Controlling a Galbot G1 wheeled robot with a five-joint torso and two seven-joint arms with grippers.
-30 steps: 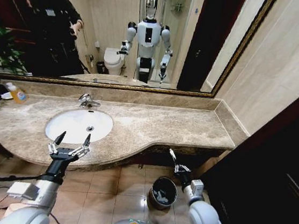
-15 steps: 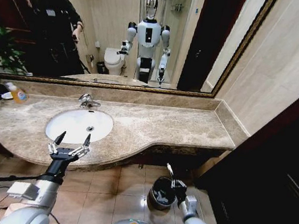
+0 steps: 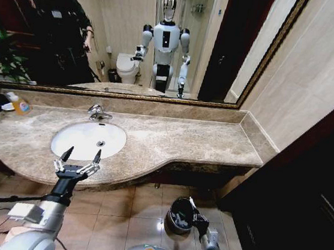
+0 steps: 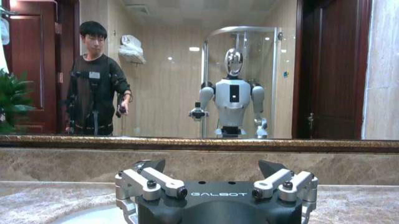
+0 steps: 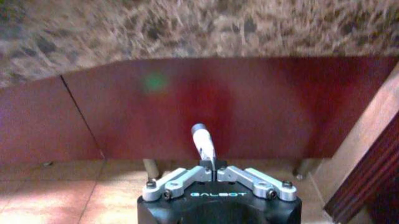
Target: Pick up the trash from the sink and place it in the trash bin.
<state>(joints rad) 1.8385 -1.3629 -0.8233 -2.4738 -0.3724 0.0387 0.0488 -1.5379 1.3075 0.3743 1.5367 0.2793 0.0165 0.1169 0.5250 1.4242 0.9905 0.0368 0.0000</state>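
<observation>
Beige marble counter (image 3: 177, 139) carries the white oval sink (image 3: 88, 139). Right gripper (image 5: 214, 173), fingers clamped on a thin white stick (image 5: 203, 141), hangs over the dark metal trash bin (image 3: 179, 216); best centre before releasing. Left gripper (image 3: 78, 162) waits spread at the sink's rim.

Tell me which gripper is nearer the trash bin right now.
Right. The right gripper, shut on a white tube, hangs low over the trash bin on the floor. The left gripper is open, up at the counter edge before the sink.
</observation>
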